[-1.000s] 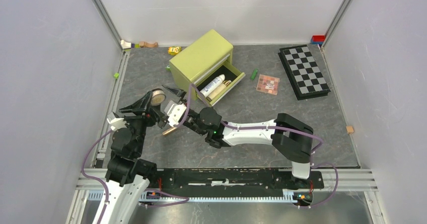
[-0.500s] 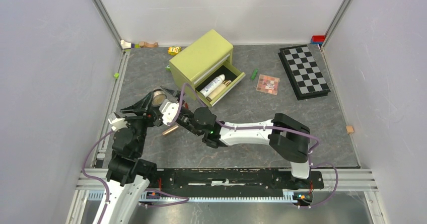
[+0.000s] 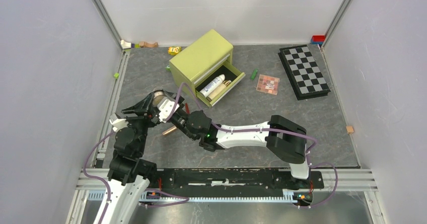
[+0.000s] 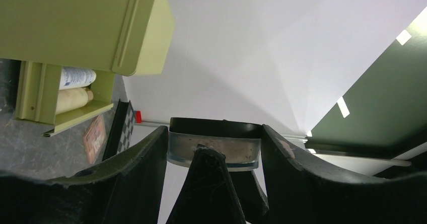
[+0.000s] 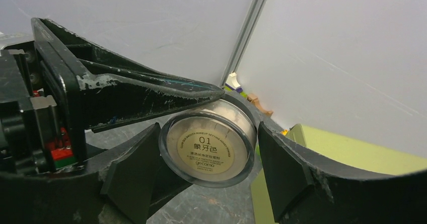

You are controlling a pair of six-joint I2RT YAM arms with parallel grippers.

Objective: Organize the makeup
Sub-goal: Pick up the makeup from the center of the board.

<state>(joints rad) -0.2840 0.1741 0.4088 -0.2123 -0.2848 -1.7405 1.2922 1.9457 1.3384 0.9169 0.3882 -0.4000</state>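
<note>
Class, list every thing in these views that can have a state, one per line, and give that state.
drawer: pulled open
white bottle: lying in the drawer
round compact: closed, held off the table
left gripper: shut on the round compact
right gripper: open, straddling the round compact
rose-gold tube: loose on the table
eyeshadow palette: flat on the table, shades showing

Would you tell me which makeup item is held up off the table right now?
The round tan compact, gripped in the left claw with the right claw open around it; the bottle lies in the drawer, the palette on the table.
</note>
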